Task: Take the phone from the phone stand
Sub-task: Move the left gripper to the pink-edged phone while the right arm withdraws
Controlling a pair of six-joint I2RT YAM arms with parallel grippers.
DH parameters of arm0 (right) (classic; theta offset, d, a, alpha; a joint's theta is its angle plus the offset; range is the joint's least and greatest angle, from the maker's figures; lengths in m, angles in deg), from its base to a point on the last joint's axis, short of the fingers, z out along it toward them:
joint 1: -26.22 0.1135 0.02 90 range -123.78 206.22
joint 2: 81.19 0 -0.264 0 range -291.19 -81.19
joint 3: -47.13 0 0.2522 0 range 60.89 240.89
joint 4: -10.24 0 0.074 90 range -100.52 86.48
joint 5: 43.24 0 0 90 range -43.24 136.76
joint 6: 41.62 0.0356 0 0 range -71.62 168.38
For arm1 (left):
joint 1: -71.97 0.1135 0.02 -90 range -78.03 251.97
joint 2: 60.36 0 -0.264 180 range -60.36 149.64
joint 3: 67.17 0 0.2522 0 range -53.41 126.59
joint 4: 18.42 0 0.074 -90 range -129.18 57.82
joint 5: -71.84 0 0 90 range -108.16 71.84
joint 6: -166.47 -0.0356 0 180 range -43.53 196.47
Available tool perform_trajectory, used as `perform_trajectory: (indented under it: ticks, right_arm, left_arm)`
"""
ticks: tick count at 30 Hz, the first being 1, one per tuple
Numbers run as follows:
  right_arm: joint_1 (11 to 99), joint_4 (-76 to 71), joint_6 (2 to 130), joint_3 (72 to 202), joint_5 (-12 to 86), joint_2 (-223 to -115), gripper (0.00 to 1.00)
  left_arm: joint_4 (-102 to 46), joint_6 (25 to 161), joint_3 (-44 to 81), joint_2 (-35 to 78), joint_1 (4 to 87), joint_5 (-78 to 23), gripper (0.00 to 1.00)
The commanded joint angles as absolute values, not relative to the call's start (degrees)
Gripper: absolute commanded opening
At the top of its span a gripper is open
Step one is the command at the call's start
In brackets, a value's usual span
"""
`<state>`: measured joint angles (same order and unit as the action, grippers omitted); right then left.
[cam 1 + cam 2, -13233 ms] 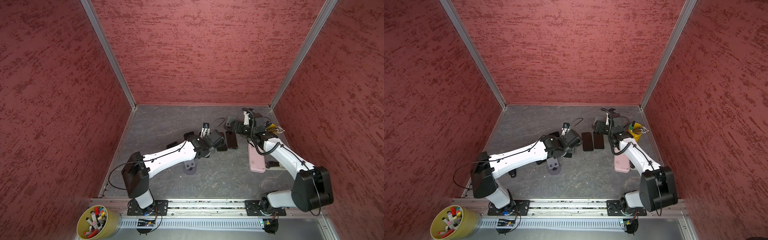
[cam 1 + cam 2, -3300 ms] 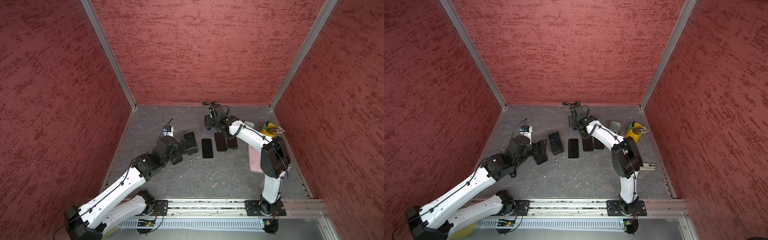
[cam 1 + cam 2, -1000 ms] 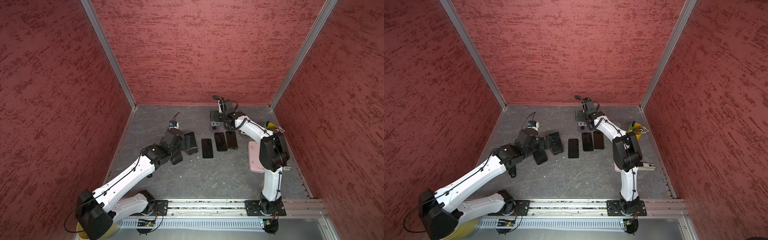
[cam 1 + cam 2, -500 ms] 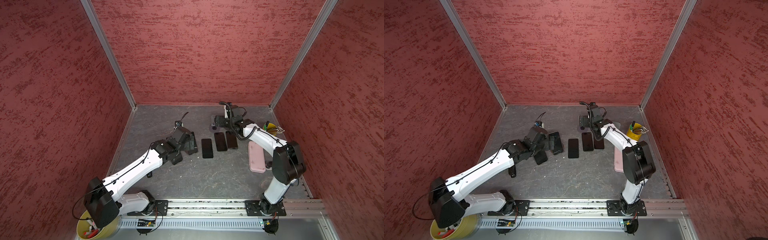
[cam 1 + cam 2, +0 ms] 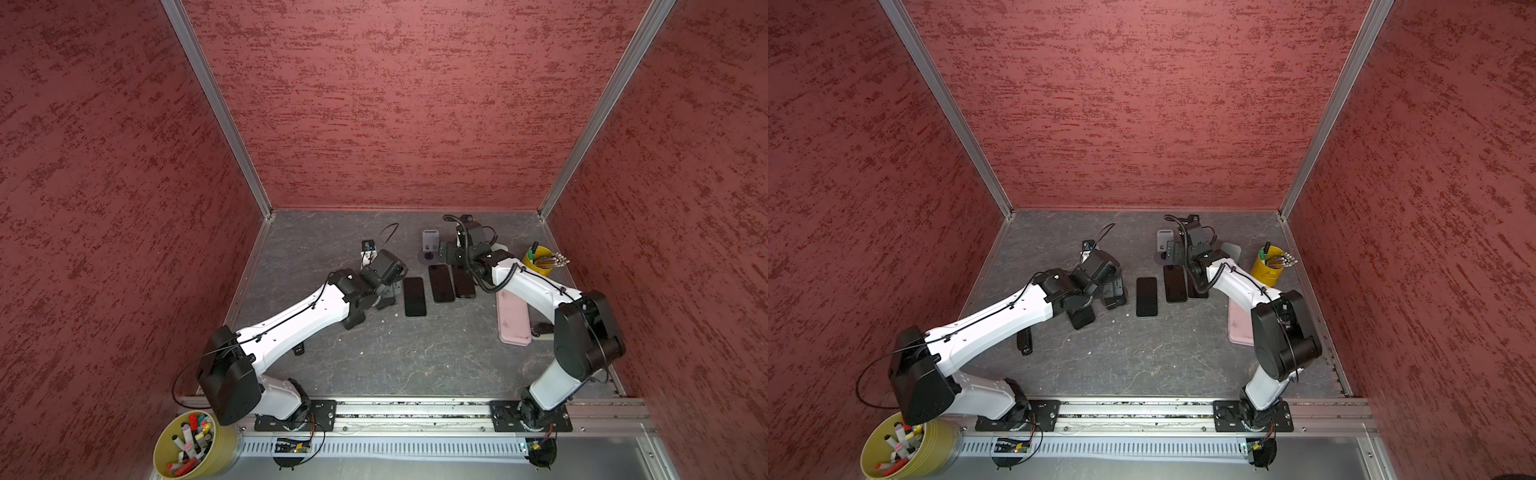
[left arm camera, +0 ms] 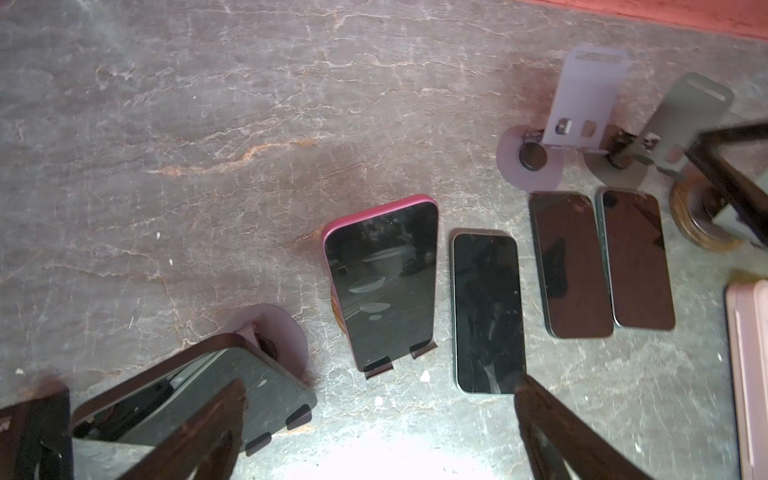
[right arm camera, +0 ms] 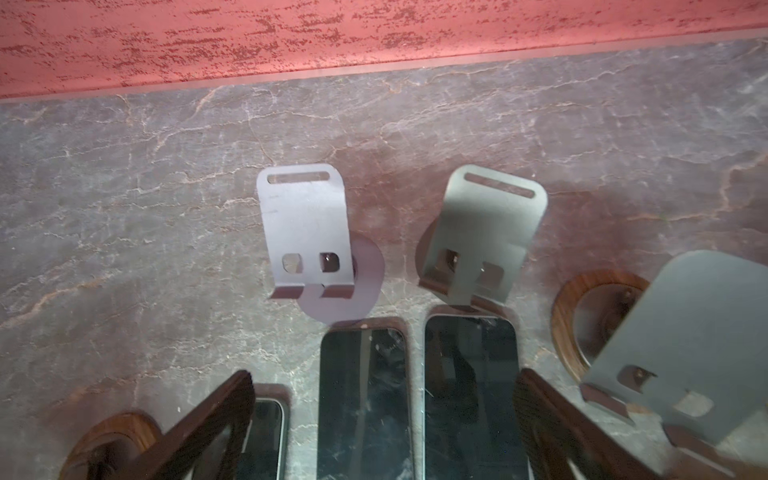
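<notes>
Just ahead of the left gripper (image 6: 379,384), whose fingers stand wide apart, the pink phone (image 6: 380,282) leans on its stand (image 6: 423,348), its long axis running away from the fingers. The right gripper (image 7: 382,374), also spread, hangs farther off, over flat phones (image 7: 469,395).

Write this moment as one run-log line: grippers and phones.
left gripper: open, empty | right gripper: open, empty | pink phone: on its stand | three phones: flat on table | task: not done
</notes>
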<state>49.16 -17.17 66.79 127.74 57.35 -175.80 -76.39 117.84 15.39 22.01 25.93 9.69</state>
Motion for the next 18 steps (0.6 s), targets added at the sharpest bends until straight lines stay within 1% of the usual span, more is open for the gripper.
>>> perform_trajectory:
  ticks: [1, 12, 18]
  right_arm:
    - [48.2, -14.1, 66.0, 125.7, 59.1, -172.2, 0.99]
    - [46.6, -12.9, 65.7, 117.1, 58.5, -165.0, 0.99]
    - [46.1, -12.5, 65.5, 113.8, 58.8, -161.8, 0.99]
  left_arm:
    - [-78.5, 124.7, 17.4, 24.2, 24.2, 15.1, 0.99]
    - [-79.6, 131.2, 23.4, 33.4, 22.6, 20.7, 0.99]
    - [-80.1, 133.1, 24.3, 36.2, 23.1, 21.1, 1.00]
